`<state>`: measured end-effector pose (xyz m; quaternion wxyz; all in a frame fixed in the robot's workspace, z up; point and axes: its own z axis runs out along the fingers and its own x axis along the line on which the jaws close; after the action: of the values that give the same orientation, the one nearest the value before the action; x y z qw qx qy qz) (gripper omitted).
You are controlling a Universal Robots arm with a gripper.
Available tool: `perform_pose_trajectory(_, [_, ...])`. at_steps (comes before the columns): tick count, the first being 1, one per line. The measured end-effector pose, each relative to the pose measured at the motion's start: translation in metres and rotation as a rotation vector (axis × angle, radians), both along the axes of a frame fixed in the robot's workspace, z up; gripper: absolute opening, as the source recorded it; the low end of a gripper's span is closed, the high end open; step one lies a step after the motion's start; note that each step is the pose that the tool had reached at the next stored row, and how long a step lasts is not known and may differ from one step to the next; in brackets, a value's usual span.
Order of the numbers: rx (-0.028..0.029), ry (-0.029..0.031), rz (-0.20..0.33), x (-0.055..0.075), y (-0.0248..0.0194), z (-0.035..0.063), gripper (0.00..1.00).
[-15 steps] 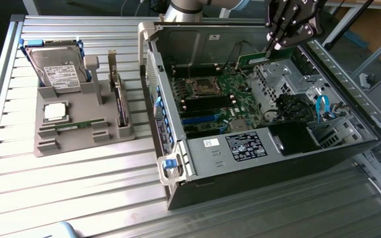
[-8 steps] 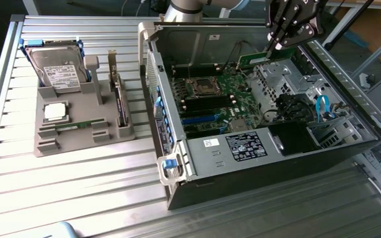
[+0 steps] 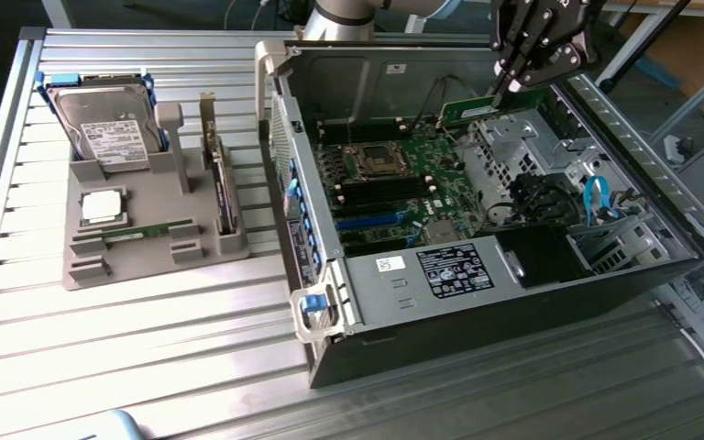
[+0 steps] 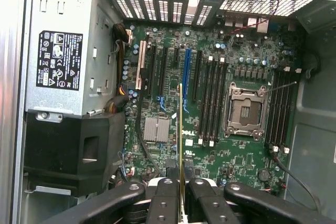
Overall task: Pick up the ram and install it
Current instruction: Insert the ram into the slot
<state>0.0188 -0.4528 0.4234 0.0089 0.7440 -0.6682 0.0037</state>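
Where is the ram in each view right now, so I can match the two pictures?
Exterior view: the ram hangs from the pincer over the open case, high on the exterior view's right.
Wrist view: the ram is seen edge-on, a thin line gripped in the pincer, above the motherboard.
Shared landmark: the silver processor socket.

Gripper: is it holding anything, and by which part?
Yes: the gripper is shut on the ram, its fingers pinching the stick's two flat faces, above the open computer case.
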Motion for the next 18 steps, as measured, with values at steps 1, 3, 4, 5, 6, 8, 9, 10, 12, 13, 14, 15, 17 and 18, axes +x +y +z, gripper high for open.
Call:
perform_pose_trajectory(1, [0.0,0.0,0.0,0.0,0.0,0.0,0.14])
perform_pose_trajectory(3, [-0.0004,0.0,-0.029,0.0,0.0,-0.0003,0.14])
perform_pose_trajectory(4, [-0.0006,0.0,-0.039,0.0,0.0,-0.0004,0.14])
perform_pose_trajectory(5, [-0.0008,0.0,-0.056,0.0,0.0,-0.0006,0.14])
perform_pose_trajectory(6, [-0.0009,0.0,-0.067,0.0,0.0,-0.0007,0.14])
perform_pose_trajectory(8, [-0.0011,0.0,-0.09,0.0,0.0,-0.0009,0.14])
perform_pose_trajectory(9, [-0.0011,0.0,-0.101,0.0,0.0,-0.001,0.14])
perform_pose_trajectory(10, [-0.0011,0.0,-0.111,0.0,0.0,-0.001,0.14])
perform_pose_trajectory(12, [-0.0011,0.0,-0.147,0.0,0.0,-0.0012,0.14])
perform_pose_trajectory(13, [-0.0011,0.0,-0.157,0.0,0.0,-0.0012,0.14])
perform_pose_trajectory(14, [-0.001,0.0001,-0.166,0.0,0.0,-0.0013,0.14])
perform_pose_trajectory(15, [-0.0011,0.0001,-0.177,0.0,0.0,-0.0013,0.14])
perform_pose_trajectory(17, [-0.001,0.0001,-0.192,0.0,0.0,-0.0014,0.14])
perform_pose_trajectory(18, [-0.001,0.0,-0.198,0.0,0.0,-0.0014,0.14])
